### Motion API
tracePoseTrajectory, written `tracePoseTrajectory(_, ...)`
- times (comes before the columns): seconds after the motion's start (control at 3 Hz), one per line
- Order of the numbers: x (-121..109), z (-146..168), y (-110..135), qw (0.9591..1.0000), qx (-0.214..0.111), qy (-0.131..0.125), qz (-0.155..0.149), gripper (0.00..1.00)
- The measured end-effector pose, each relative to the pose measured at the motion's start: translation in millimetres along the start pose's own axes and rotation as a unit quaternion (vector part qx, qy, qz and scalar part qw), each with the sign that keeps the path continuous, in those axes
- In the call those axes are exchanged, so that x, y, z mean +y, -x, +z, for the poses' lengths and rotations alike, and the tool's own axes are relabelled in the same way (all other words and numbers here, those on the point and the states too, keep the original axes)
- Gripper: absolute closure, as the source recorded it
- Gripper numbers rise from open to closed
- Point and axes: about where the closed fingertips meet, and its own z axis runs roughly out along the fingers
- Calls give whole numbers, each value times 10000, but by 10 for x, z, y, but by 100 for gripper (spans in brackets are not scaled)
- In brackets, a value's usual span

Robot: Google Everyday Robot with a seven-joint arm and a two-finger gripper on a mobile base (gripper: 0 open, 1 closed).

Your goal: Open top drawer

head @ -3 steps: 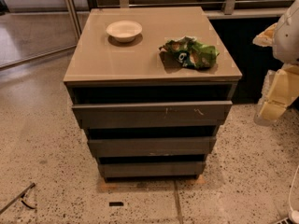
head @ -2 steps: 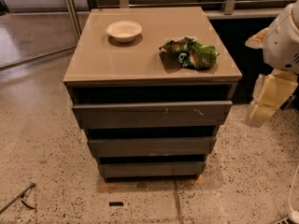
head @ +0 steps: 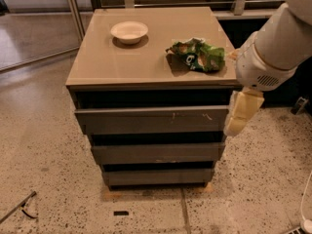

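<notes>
The top drawer (head: 151, 119) is the widest dark grey, handleless front of the cabinet, just under the tan top, with small pale scratches right of centre. It sits about level with the two narrower grey fronts (head: 157, 152) below it, with a dark gap above it. My gripper (head: 241, 112), cream-coloured, hangs down from the white arm (head: 273, 48) at the cabinet's right front corner. It is level with the right end of the top drawer front. I cannot tell whether it touches the drawer.
A white bowl (head: 129, 31) and a crumpled green chip bag (head: 197, 55) lie on the tan cabinet top (head: 117, 62). Metal rails stand behind the cabinet. On the speckled floor lie a small dark piece (head: 121, 212) and a thin rod (head: 17, 206).
My arm has swung left and closer, bringing the gripper from beside the cabinet to its right front corner. The drawers, bowl and bag have not moved.
</notes>
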Motion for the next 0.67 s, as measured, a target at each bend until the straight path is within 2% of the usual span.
tracePoseTrajectory(0.33,-44,418,166,9997,-55,98,-194,0)
tracePoseTrajectory(0.67,-204,1156,273,9993,-15,279,-230,0)
